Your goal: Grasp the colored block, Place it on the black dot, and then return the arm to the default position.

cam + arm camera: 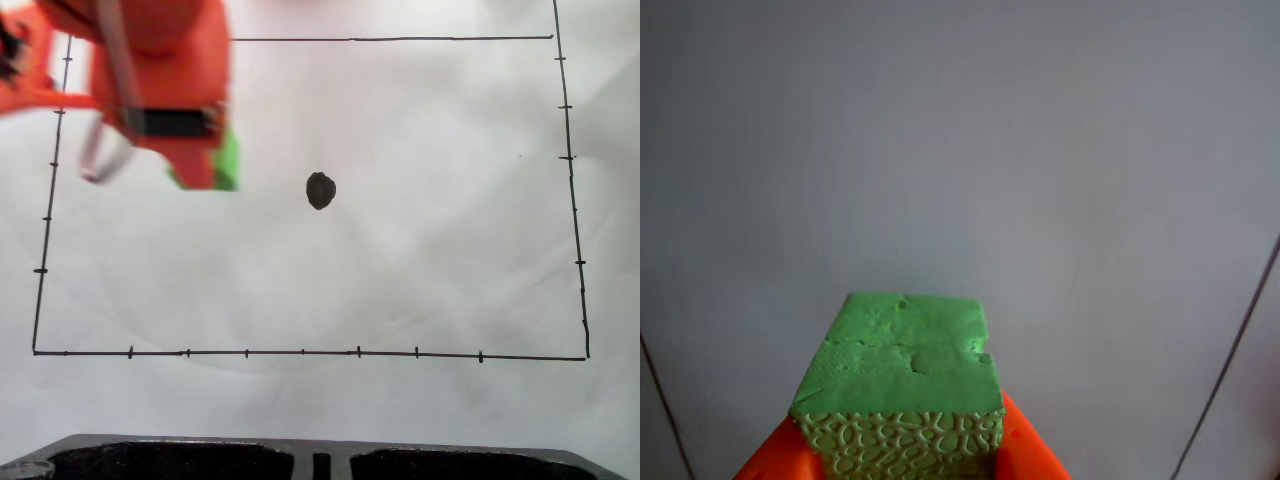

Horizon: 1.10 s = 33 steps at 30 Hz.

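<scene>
The orange-red arm (150,70) reaches in from the top left of the fixed view, blurred. Its gripper (205,178) is shut on the colored block (229,160), a bright green cube whose edge shows beside the orange finger. In the wrist view the block (905,365) sits at the bottom centre, crackled face toward the camera, with orange fingers (1025,450) pressed against both its sides. The black dot (320,190) lies on the white paper near the middle, to the right of the gripper and apart from it.
A thin black rectangle with tick marks (300,352) is drawn on the white paper around the work area. A dark grey base (200,458) runs along the bottom edge of the fixed view. Thin black lines (1230,360) cross the wrist view's corners.
</scene>
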Each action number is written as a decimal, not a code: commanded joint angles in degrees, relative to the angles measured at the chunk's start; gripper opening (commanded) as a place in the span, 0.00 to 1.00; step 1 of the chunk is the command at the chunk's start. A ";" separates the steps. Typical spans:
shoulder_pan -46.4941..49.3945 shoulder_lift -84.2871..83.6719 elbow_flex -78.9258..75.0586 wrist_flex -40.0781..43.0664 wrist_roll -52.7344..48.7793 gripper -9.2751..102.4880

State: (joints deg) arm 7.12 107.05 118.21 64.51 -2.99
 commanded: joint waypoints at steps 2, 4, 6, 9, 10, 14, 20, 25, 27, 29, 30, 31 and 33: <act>-5.89 1.67 -2.64 0.26 2.02 0.19; -8.00 0.97 -2.64 -0.18 2.64 0.19; -9.67 -0.18 -2.81 -0.44 2.99 0.19; -10.90 -2.29 -2.99 -0.88 3.34 0.18; -11.07 -2.99 -2.99 -1.14 3.43 0.18; -11.78 -6.50 -3.25 -2.46 3.87 0.18; -12.74 -11.25 -4.75 -2.81 4.92 0.18; -13.18 -13.62 -5.36 -3.78 5.36 0.18; -13.01 -14.24 -5.36 -4.04 5.45 0.18; -12.74 -14.77 -5.36 -4.48 5.54 0.18; -12.74 -14.94 -5.36 -4.48 5.45 0.17; -12.74 -15.03 -5.36 -4.31 5.54 0.17; -12.83 -14.77 -5.36 -3.60 5.63 0.18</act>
State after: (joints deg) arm -6.24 92.20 114.26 60.73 2.55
